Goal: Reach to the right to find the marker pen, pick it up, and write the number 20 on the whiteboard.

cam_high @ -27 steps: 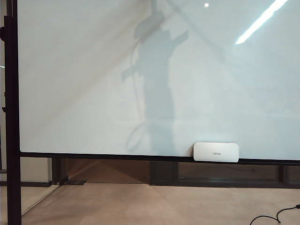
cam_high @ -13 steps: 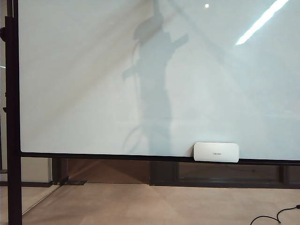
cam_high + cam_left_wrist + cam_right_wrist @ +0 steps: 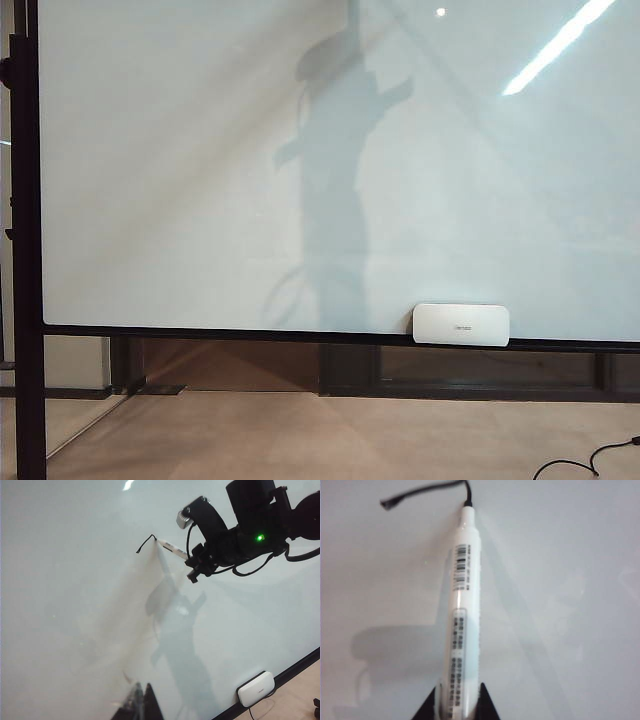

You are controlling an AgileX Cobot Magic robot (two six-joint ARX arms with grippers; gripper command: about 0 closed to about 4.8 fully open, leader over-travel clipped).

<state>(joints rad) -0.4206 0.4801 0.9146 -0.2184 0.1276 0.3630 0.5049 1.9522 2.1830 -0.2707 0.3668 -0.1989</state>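
Observation:
The whiteboard (image 3: 180, 200) fills the exterior view, where neither gripper shows, only an arm's shadow on the board. My right gripper (image 3: 457, 705) is shut on the marker pen (image 3: 462, 605), a white barrel with barcode print. The pen's black tip touches the board. The only ink of the number 20 in view is one short curved black stroke (image 3: 420, 494) leading away from the tip. The left wrist view shows the right gripper (image 3: 195, 562), the marker pen (image 3: 172, 547) and the stroke (image 3: 145, 543) high on the board. My left gripper (image 3: 141, 704) hangs in front of the board, fingertips together, holding nothing.
A small white rounded block (image 3: 461, 324) sits on the board's lower black frame (image 3: 200, 331). The black stand post (image 3: 25, 250) rises at the left. A black cable (image 3: 585, 462) lies on the floor at the lower right.
In the exterior view the arm's shadow on the board has shifted a little to the right. The block and the board have stayed put.

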